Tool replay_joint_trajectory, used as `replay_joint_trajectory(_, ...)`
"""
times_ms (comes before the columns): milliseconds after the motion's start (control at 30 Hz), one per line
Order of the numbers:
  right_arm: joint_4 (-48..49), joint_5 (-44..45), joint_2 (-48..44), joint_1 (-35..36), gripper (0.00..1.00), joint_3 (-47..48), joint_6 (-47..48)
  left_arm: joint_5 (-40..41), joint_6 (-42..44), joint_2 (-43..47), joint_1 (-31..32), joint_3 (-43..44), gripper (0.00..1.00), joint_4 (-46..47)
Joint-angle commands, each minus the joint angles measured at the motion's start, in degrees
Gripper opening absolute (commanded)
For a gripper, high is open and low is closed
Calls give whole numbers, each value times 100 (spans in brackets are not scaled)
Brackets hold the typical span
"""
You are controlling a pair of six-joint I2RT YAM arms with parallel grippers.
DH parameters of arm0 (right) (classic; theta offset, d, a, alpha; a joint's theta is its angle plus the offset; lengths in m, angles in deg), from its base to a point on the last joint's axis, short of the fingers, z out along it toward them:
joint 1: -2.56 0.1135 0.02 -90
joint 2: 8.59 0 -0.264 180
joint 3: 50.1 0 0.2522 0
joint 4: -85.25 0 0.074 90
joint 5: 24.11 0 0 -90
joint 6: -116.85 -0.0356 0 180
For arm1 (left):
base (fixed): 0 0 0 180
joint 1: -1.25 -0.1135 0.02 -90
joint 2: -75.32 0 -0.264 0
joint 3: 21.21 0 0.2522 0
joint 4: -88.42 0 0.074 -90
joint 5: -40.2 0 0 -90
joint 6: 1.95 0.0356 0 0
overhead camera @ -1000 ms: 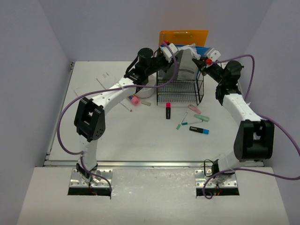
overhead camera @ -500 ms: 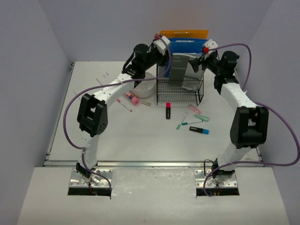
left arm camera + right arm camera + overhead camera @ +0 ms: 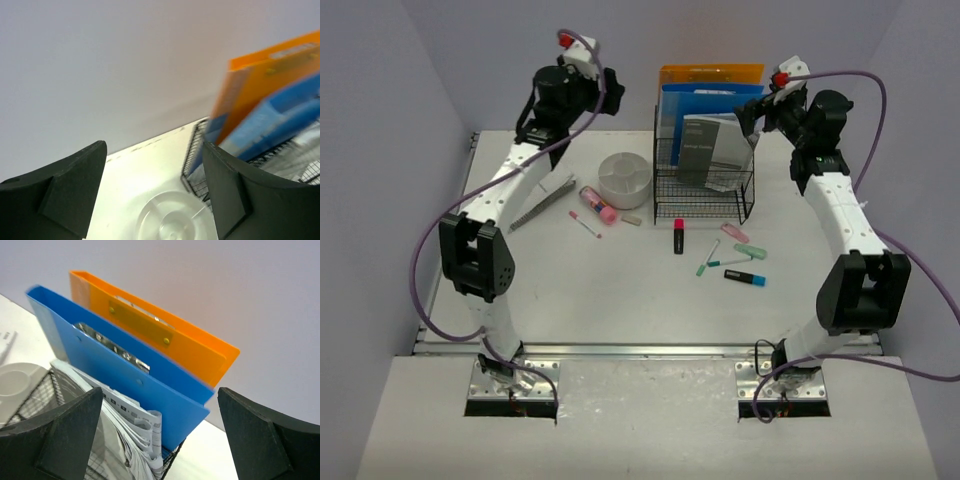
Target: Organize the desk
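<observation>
the white table (image 3: pixel 620 290) filled the floor between the pale lavender walls, with its silver rail (image 3: pixel 650 349) along the near edge, just beyond the two arm bases. both arms were raised high over the far part of the table, the left arm (image 3: pixel 510 190) above the far left and the right arm (image 3: pixel 840 200) above the far right.

a black wire basket (image 3: pixel 705 200) stood at the far middle of the table. inside it, an orange folder (image 3: pixel 710 74) stood upright at the back, a blue folder (image 3: pixel 705 98) just in front of it, and a grey booklet (image 3: pixel 705 150) with loose papers leaned in front of the blue one. a round white dish (image 3: pixel 624 180) sat just left of the basket, and a long grey strip (image 3: pixel 542 203) lay further left.

smaller things were scattered on the table in front of the basket: a marker with a pink cap (image 3: pixel 597 203), a black marker with a red end (image 3: pixel 678 236), a black marker with a blue end (image 3: pixel 745 277), two green pens (image 3: pixel 720 262) and a thin white pen (image 3: pixel 586 224).

the left claw (image 3: pixel 155 170) was open, its fingers wide apart and nothing between them, pointing about level toward the far wall, with the dish and the corner of the basket low in its view. the right claw (image 3: pixel 160 425) was also open and held nothing, facing the folders from above
</observation>
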Motion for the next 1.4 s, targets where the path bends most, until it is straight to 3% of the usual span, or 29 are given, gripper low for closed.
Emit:
replay_joint_trajectory(0, -556, -302, -693, -13, 97, 444, -307, -244, -819, 594, -1089, -161, 76, -1354)
replay_joint_trajectory(167, -1171, -778, -1131, -4, 97, 388, -720, -544, -1049, 475, -2261, -562, 73, -2390)
replay_joint_trajectory(333, -1480, -998, -1462, 13, 94, -93, -1232, -971, -1406, 686, -3030, -1884, 67, -2176)
replay_joint_trajectory(600, -2108, -1182, -1541, 42, 90, -432, -1957, -849, 926, 222, -2770, -2086, 59, -2308)
replay_joint_trajectory(767, -2187, -1316, -1580, 72, 89, -579, -2315, -596, 2035, 225, -2550, -2708, 59, -1977)
replay_joint_trajectory(1067, -2341, -1509, -1545, 76, 89, -477, -2669, -788, 2733, -471, -2206, -2326, 66, -2406)
replay_joint_trajectory(1367, -2435, -1475, -1509, 92, 89, -346, -2768, -119, 2881, -933, -2029, -2372, 64, -1978)
